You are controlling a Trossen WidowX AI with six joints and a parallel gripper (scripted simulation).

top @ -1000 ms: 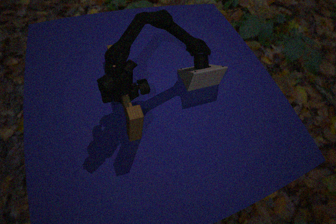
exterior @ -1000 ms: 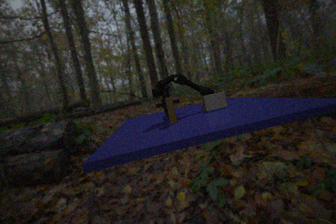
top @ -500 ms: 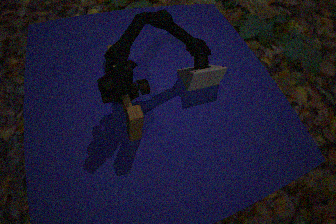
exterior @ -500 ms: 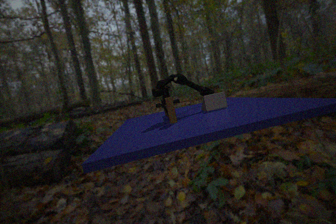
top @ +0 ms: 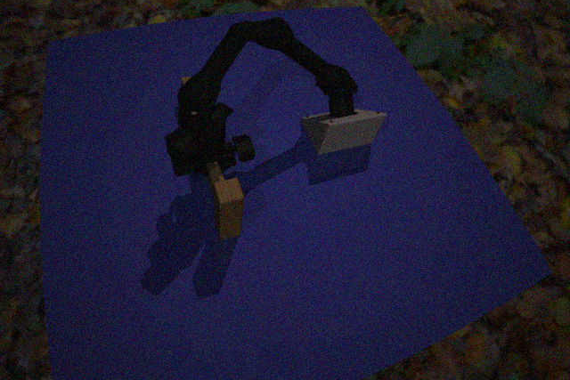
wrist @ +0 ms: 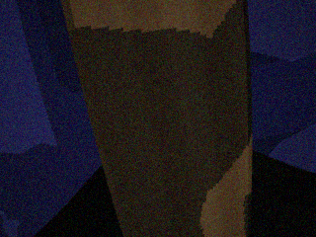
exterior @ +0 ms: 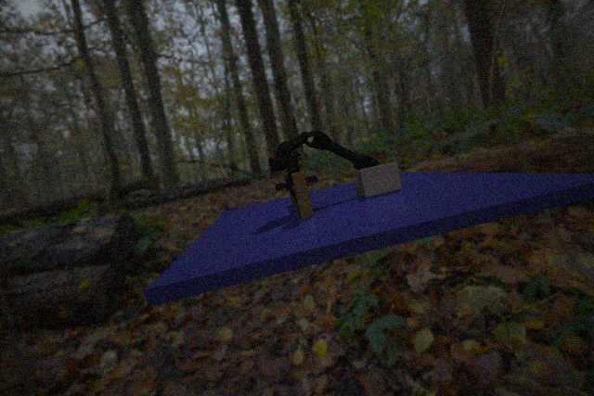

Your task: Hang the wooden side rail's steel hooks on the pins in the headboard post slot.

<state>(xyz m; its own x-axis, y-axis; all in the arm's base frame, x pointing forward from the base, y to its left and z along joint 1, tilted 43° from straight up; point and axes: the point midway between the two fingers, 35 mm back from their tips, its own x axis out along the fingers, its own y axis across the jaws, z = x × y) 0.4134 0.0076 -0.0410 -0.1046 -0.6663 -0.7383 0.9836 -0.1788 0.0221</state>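
Observation:
The headboard post [top: 232, 217] [exterior: 303, 198] is a tan wooden block standing upright on the blue table. The wooden side rail [top: 213, 172] [wrist: 158, 109] runs back from the post under the arm. A bit of its far end shows behind the arm in the top view; whether it touches the table is hidden. Its near end lies close against the post's back side. My dark gripper [top: 209, 165] [wrist: 179, 219] is shut on the rail just behind the post, one finger on each side. The hooks, the pins and the slot are hidden, so I cannot tell whether they are engaged.
A pale wedge-shaped base block [top: 352, 132] [exterior: 380, 179] carries the arm, to the right of the post. The dark arm [top: 262, 33] [exterior: 314, 138] arches from it over the blue table [top: 368, 251] [exterior: 383, 219]. Dark shadows lie around the post.

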